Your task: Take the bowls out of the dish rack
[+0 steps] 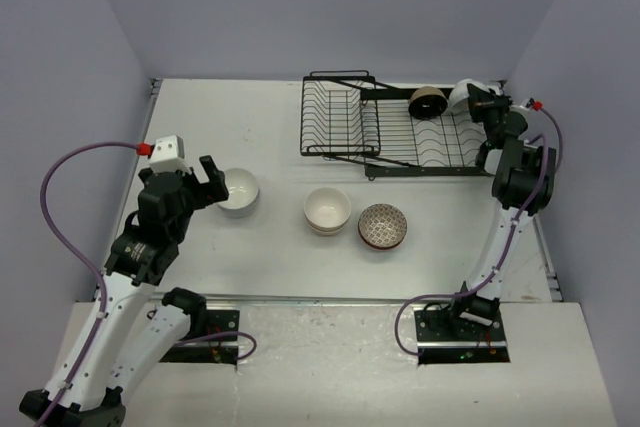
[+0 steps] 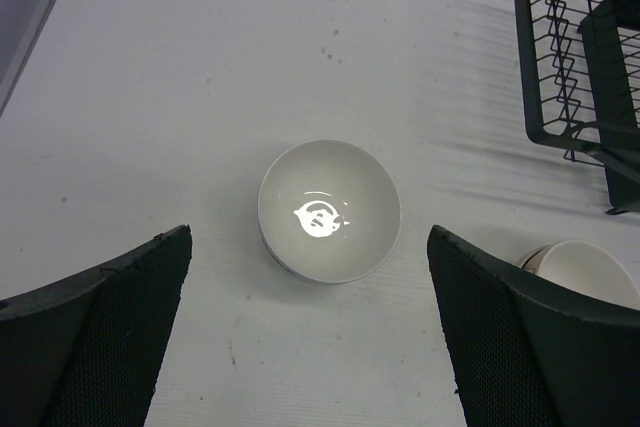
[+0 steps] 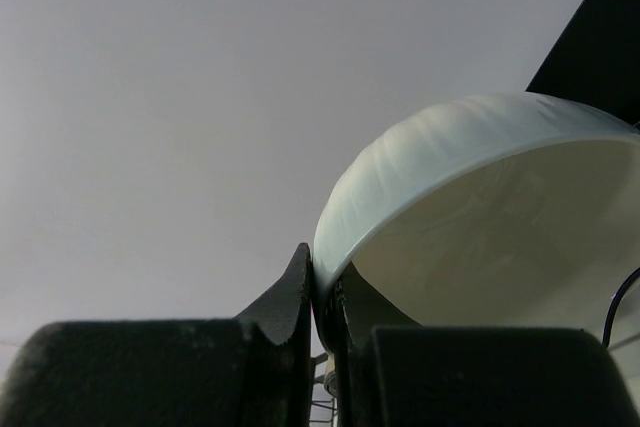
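Pinching the rim of a pale white ceramic bowl (image 3: 480, 207) between its clenched jaws, the right claw (image 3: 322, 292) holds that bowl tipped on edge at the far right end of the black wire dish rack (image 1: 385, 132). A rim grip suits a bowl standing in slots, since only the edge is offered there, and the thin wall lets the jaws come almost together. Whether the bowl sits in the wires or has cleared them, the overhead view does not settle. Just beside it in the rack a dark bowl with a tan outside (image 1: 428, 101) stands on edge, so by my reckoning the unloading is well along but not finished. On the white tabletop (image 1: 200, 117) in front of the rack, bowls sit mouth-up in a row, apart from one another, likely so that each stays stable and reachable. A plain white bowl (image 2: 330, 210) is on the left, a cream bowl (image 1: 327, 209) that seems to rest on another is in the middle, and a reddish-brown patterned bowl (image 1: 384, 226) is to its right. The left claw (image 1: 210, 180) hangs released, jaws spread wide, above the plain white bowl and touching nothing. The held bowl next needs a lift clear of the wires and a free spot on the tabletop.
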Robot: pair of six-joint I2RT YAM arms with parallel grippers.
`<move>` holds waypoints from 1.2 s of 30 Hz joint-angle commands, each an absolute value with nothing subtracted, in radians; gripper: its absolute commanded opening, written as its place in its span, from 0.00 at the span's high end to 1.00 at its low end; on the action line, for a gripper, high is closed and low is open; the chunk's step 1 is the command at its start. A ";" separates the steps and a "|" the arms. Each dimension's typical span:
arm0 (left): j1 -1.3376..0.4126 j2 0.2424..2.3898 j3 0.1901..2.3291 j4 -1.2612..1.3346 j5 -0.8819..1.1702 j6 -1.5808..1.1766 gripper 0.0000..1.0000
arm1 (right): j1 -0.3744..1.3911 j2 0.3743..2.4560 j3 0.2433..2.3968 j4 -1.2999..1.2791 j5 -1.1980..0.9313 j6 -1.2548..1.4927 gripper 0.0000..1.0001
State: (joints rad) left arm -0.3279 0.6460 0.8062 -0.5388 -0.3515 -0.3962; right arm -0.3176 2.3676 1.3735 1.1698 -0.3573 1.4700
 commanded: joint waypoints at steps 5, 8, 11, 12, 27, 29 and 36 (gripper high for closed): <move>-0.330 0.646 0.805 -0.492 -0.342 -0.367 0.00 | -0.341 2.172 1.405 1.651 -0.385 1.489 1.00; -0.330 0.644 0.804 -0.492 -0.342 -0.368 0.00 | -0.341 2.161 1.411 1.648 -0.385 1.503 1.00; -0.330 0.640 0.804 -0.494 -0.344 -0.368 0.00 | -0.342 2.149 1.396 1.620 -0.379 1.500 1.00; -0.330 0.640 0.804 -0.494 -0.344 -0.368 0.00 | -0.342 2.146 1.381 1.617 -0.380 1.484 1.00; -0.328 0.666 0.815 -0.500 -0.348 -0.377 0.00 | -0.324 1.984 1.319 1.539 -0.636 1.355 1.00; -0.325 0.670 0.825 -0.502 -0.344 -0.382 0.00 | -0.308 1.835 1.255 1.462 -0.678 1.231 1.00; -0.327 0.719 0.984 -0.523 -0.226 -0.468 0.00 | 0.064 1.343 1.222 0.333 -0.603 0.363 1.00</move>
State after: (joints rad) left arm -0.3279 0.6975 0.8570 -0.5571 -0.3042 -0.4156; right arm -0.1734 1.5593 1.1694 0.8768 -0.6655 0.9298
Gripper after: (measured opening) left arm 0.997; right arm 0.048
